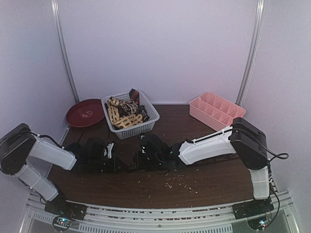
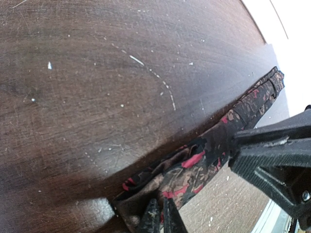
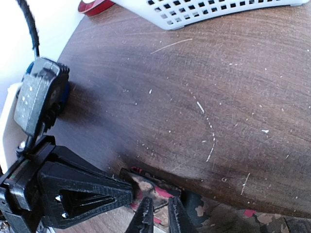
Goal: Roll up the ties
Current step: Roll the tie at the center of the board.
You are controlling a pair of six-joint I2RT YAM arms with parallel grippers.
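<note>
Crumbs (image 1: pixel 177 182) dot the near part of the dark wooden table (image 1: pixel 209 170), and just beyond them the two arms meet low over a dark tie with red blotches (image 2: pixel 194 160), which lies flat on the wood. The left gripper (image 2: pixel 160 218) has its fingers pinched together on one end of the tie, and the right gripper (image 3: pixel 160 216) nips the same tie close beside it. Farther back, the white lattice basket (image 1: pixel 148 121) holds tan-and-cream and dark ties (image 1: pixel 124 114), with a red plate (image 1: pixel 85 112) to its left and a pink divided tray (image 1: pixel 216 110) to its right.
</note>
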